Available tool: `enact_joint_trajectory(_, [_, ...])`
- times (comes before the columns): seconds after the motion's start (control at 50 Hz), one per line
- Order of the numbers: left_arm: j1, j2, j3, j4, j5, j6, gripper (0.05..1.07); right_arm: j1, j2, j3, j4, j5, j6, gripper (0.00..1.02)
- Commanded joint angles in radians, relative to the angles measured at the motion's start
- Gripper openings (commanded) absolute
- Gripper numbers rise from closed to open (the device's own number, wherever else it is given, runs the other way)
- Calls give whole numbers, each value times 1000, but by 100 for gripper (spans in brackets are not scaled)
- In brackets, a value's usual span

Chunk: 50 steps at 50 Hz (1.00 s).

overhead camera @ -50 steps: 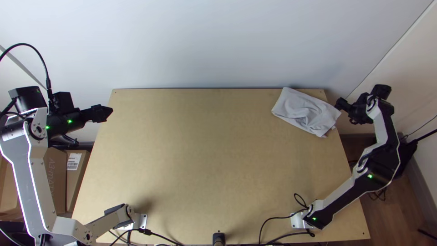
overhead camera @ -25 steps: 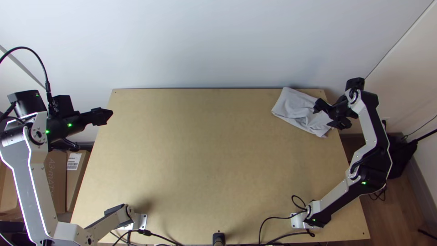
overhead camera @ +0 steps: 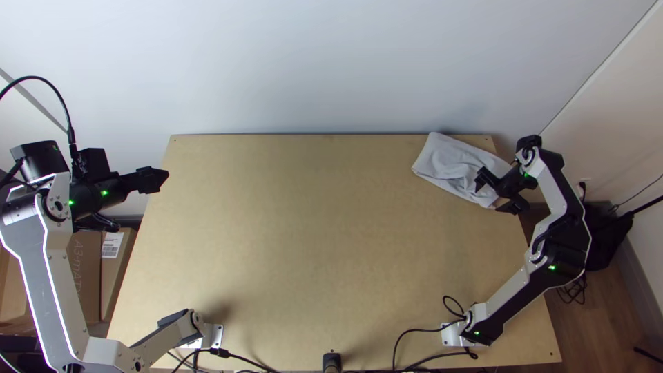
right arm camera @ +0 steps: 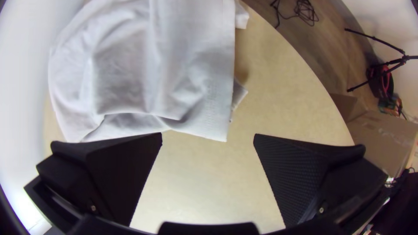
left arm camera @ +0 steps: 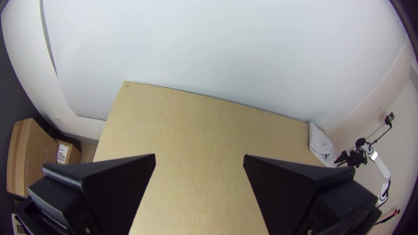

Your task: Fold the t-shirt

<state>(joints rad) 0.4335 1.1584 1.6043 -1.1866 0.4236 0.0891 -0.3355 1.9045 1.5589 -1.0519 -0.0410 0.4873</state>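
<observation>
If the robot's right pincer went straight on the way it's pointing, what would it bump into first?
Probably the pale T-shirt, lying rumpled ahead of the right pincer; its height is hard to judge, so it might touch bare tabletop instead.

The shirt point(overhead camera: 442, 162) lies on the tabletop point(overhead camera: 311, 228), in the far right corner. My right gripper point(overhead camera: 489, 194) is at the shirt's right end, by the right edge. My left gripper point(overhead camera: 164, 178) is at the left edge, near the far left corner. Boxes point(overhead camera: 83, 269) sit past the left edge. The wall point(overhead camera: 311, 69) is behind the far edge.
</observation>
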Motion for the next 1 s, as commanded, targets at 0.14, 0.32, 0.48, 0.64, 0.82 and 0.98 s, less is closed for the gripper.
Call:
enact_joint_trajectory(0.14, [7, -16, -6, 4, 12, 26, 103, -11, 50, -43, 78, 9, 7, 73])
enact_joint_trajectory(0.32, [11, -16, 0, 4, 12, 34, 103, -10, 45, -54, 92, 46, -3, 20])
enact_joint_trajectory(0.48, [16, -12, 0, 4, 12, 37, 103, -16, 22, -56, 102, 72, -35, 3])
enact_joint_trajectory(0.64, [16, -8, 2, 4, 14, 37, 103, -37, -32, -57, 101, 110, -73, 3])
enact_joint_trajectory(0.82, [14, -5, 2, 4, 14, 37, 103, -76, -59, -86, 101, 144, -127, 3])
enact_joint_trajectory(0.98, [11, 0, 2, 5, 15, 37, 103, -102, -56, -120, 101, 151, -141, 52])
